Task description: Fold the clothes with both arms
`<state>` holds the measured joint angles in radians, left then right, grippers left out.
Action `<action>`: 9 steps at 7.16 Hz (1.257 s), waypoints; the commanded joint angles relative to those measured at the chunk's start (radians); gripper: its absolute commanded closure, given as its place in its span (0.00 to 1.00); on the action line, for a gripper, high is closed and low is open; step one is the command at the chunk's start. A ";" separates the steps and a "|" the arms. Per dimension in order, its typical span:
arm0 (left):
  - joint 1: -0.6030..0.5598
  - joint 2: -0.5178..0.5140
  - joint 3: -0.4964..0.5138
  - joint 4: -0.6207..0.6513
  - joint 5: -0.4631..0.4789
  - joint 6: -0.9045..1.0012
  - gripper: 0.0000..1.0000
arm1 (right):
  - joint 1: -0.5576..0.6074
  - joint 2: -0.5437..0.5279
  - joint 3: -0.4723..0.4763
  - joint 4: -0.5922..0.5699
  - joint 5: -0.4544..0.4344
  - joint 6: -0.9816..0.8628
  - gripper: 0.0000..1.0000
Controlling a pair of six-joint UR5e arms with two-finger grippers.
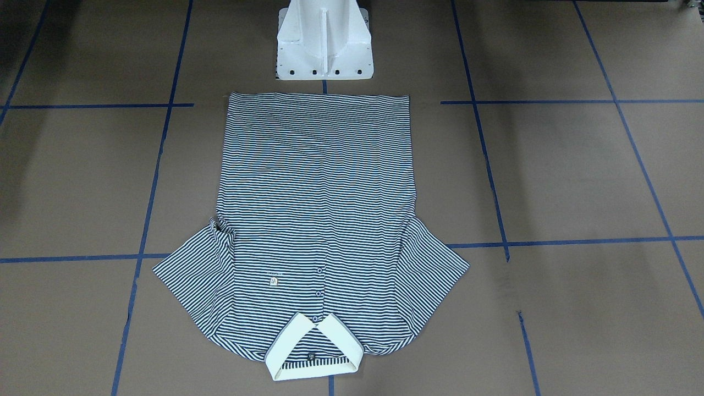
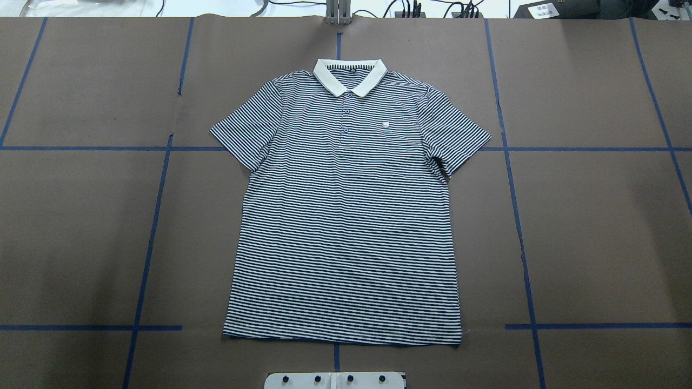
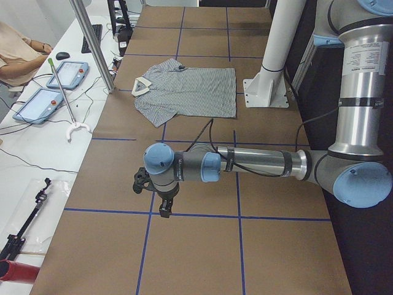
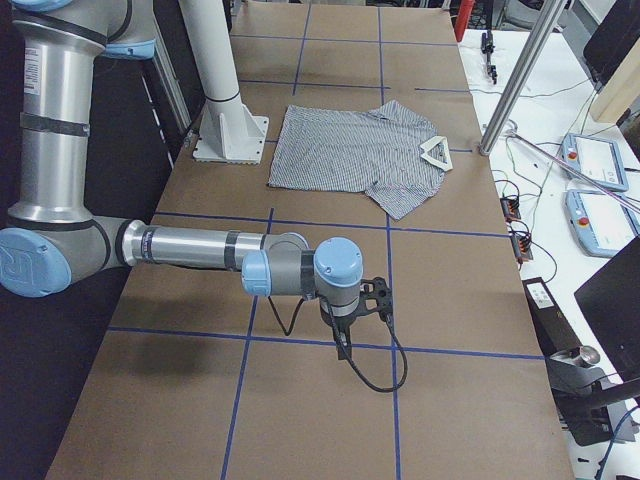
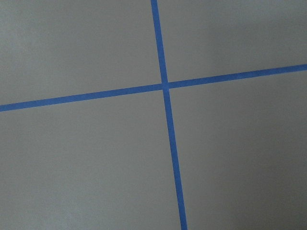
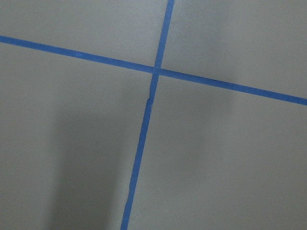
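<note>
Left arm [image 3: 258, 163] is nearest in the left-end view: forearm level above the counter [image 3: 196, 258], wrist turned down, left pincer [image 3: 164, 208] hanging over a crossing of blue tape lines [image 5: 163, 86]. Open or closed: cannot tell, as only the side view shows it. Same on the other end: right arm [image 4: 190, 247] stretched out level, right pincer [image 4: 345, 335] pointing down over another tape crossing, state cannot be told either. Both wrist cams show only brown counter and tape, no fingers in frame. Polo shirt [image 2: 346, 216] lies flat and face up mid-counter, between the two arms and well apart from both pincers. Navy-and-white stripes, both short sleeves spread out to the sides. Cream collar [image 2: 350, 75] is at the far end from the robot, and the hem sits just short of the white pedestal base [image 1: 324, 41], not touching it. Placket buttons [image 2: 346, 112] run down from the collar, with the small chest patch [image 2: 385, 125] just beside them toward the robot's right. Small tuck at the underarm of the sleeve on the robot's right, otherwise the fabric is smooth. Off the counter in the left-end view: a person's arm [image 3: 18, 58] and two tablets [image 3: 37, 104] on the white side table.
</note>
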<state>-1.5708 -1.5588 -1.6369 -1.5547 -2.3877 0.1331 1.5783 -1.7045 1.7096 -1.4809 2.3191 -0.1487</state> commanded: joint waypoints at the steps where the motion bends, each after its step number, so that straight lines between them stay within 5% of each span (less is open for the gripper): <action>1: 0.002 -0.003 0.009 -0.143 -0.010 -0.012 0.00 | -0.012 0.061 0.012 0.102 -0.006 0.004 0.00; 2: 0.003 -0.026 -0.001 -0.221 -0.004 -0.042 0.00 | -0.012 0.090 -0.002 0.166 0.005 0.009 0.00; 4: 0.005 -0.118 0.066 -0.599 -0.004 -0.050 0.00 | -0.015 0.161 -0.077 0.169 0.111 0.037 0.00; 7: 0.018 -0.148 0.133 -0.778 -0.024 -0.170 0.00 | -0.105 0.302 -0.081 0.178 0.149 0.287 0.00; 9: 0.101 -0.138 0.161 -0.889 -0.042 -0.170 0.00 | -0.287 0.353 -0.065 0.357 -0.029 0.708 0.00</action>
<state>-1.5218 -1.7019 -1.4971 -2.3859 -2.4238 -0.0337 1.4028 -1.3839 1.6384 -1.2309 2.4004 0.3073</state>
